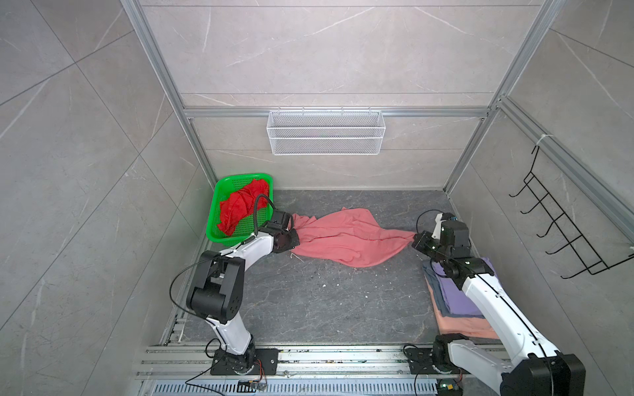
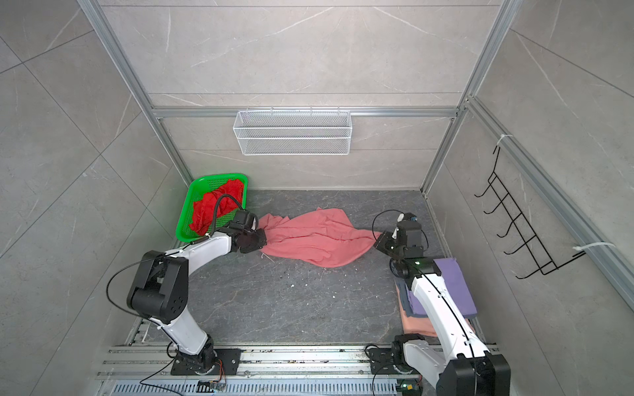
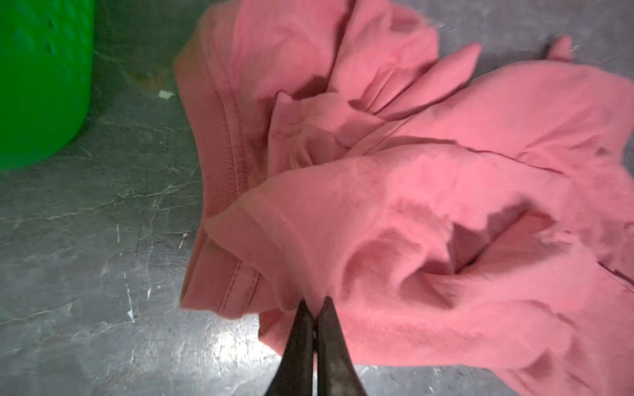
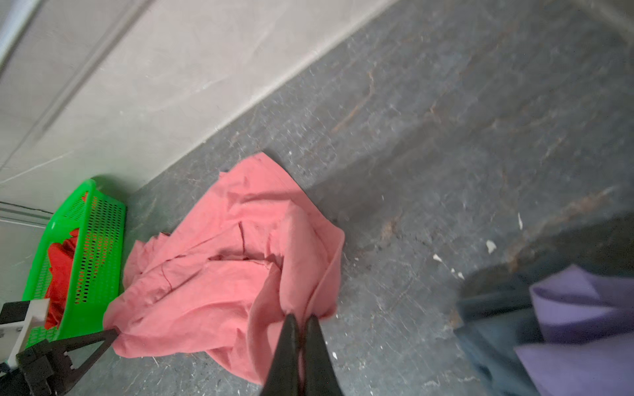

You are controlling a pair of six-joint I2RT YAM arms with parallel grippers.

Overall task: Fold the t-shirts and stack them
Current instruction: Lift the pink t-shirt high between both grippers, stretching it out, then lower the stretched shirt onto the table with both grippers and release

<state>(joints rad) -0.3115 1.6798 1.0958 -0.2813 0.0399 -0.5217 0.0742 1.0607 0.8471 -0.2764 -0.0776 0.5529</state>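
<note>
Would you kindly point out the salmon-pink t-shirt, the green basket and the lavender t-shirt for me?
salmon-pink t-shirt (image 1: 346,236): in a top view, on its crumpled middle.
green basket (image 1: 215,209): in a top view, on its left wall.
lavender t-shirt (image 2: 456,284): in a top view, on its flat upper face.

**One rumpled, one bunched, three stacked**

The soft salmon-pink t-shirt lies crumpled mid-bench, both ends drawn to points. The bright red tee is bunched in the green perforated basket. At the right, folded: lavender tee over grey-blue tee over peach tee.

Salmon-pink tee, red tee, green perforated basket, lavender tee
</note>
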